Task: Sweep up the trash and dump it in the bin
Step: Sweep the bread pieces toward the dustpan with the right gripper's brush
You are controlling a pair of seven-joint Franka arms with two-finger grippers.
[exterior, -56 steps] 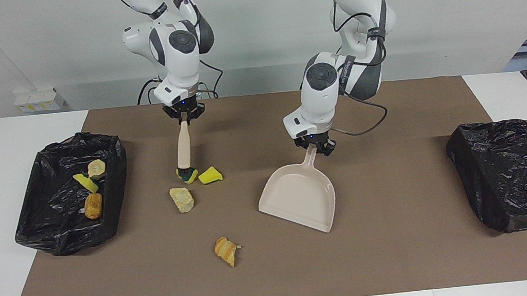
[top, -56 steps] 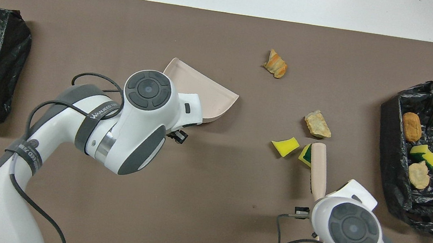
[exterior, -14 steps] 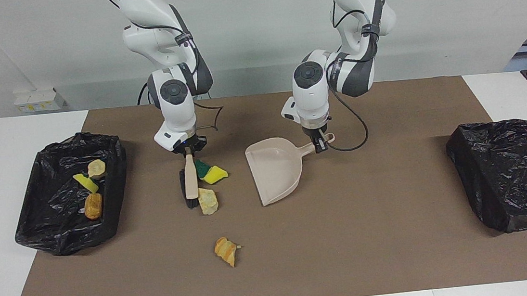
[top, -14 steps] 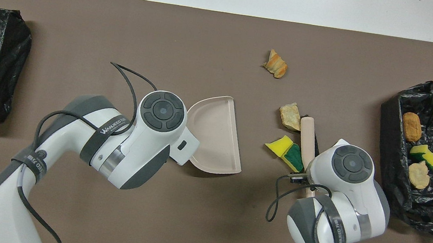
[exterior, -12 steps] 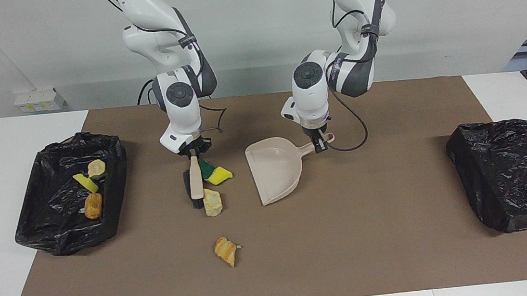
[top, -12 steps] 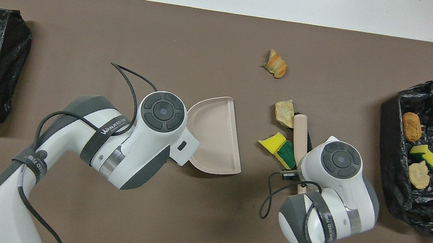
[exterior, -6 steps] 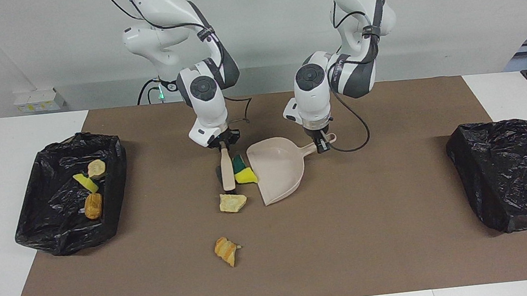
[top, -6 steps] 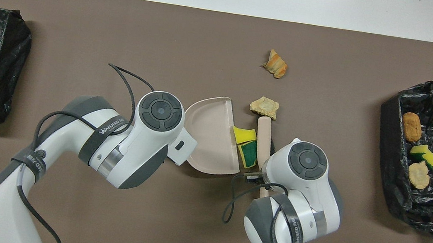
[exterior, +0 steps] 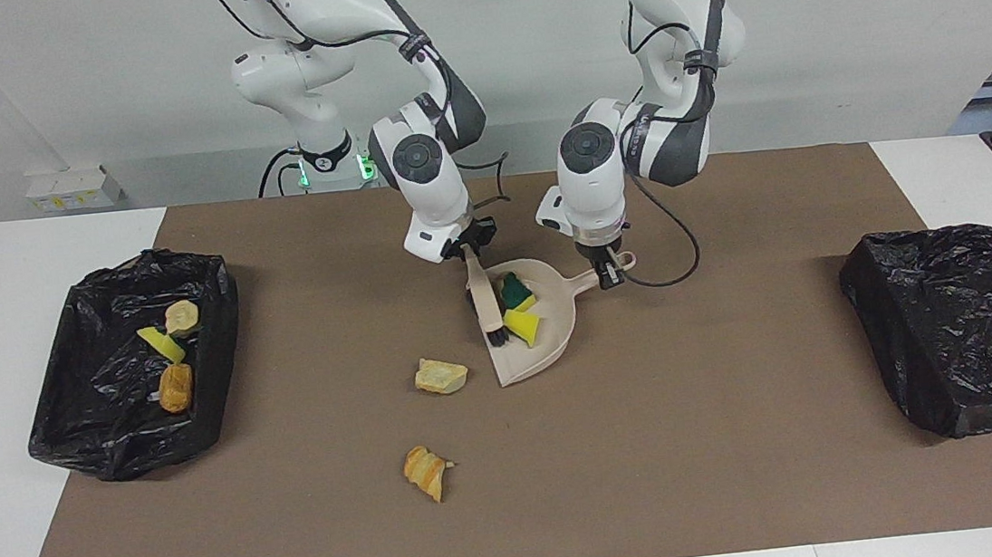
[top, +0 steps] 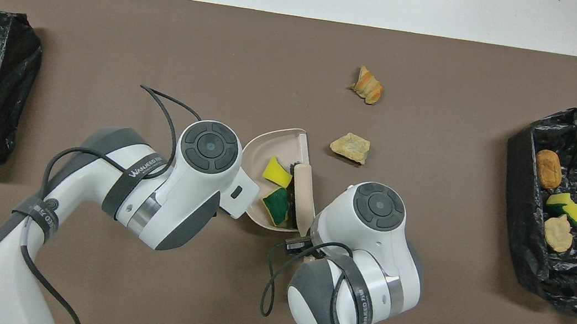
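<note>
My left gripper (exterior: 607,270) is shut on the handle of the beige dustpan (exterior: 549,332), which rests on the mat. My right gripper (exterior: 467,247) is shut on the beige brush (exterior: 484,302), whose bristles lie across the pan's mouth. A yellow sponge piece (exterior: 524,324) and a green-topped one (exterior: 515,291) lie in the pan, also seen in the overhead view (top: 276,171). A tan bread lump (exterior: 441,376) lies on the mat just outside the pan's mouth. A croissant-like lump (exterior: 426,473) lies farther from the robots.
An open black-lined bin (exterior: 75,446) at the right arm's end holds three scraps (exterior: 176,387). A black bag-covered bin (exterior: 965,324) stands at the left arm's end. A brown mat (exterior: 706,477) covers the table.
The brush has swept the two sponge pieces into the dustpan. The tan bread lump slipped off the brush's end and stayed on the mat. The dustpan has turned so its mouth faces the right arm's side.
</note>
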